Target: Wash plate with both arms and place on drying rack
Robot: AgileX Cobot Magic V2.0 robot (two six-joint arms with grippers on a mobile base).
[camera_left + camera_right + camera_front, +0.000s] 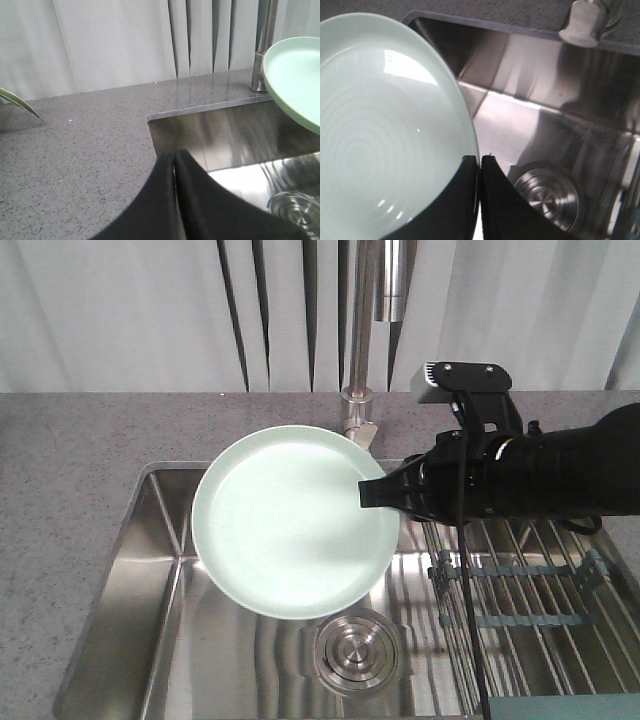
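The pale mint-green plate (295,520) hangs tilted over the steel sink, below the tap. My right gripper (368,495) is shut on the plate's right rim; in the right wrist view its fingers (479,162) pinch the edge of the plate (385,135). My left gripper (174,156) is shut with nothing in it, hovering over the sink's left corner near the counter, apart from the plate (295,80). The left arm does not show in the front view. The drying rack (540,600) of metal wires with grey-green pieces lies over the sink's right side, under my right arm.
The steel sink (150,620) has a round drain (355,650) below the plate. A chrome tap (360,340) rises behind it on the grey speckled counter (70,460). White curtains hang at the back. A plant leaf (17,102) pokes in at the left.
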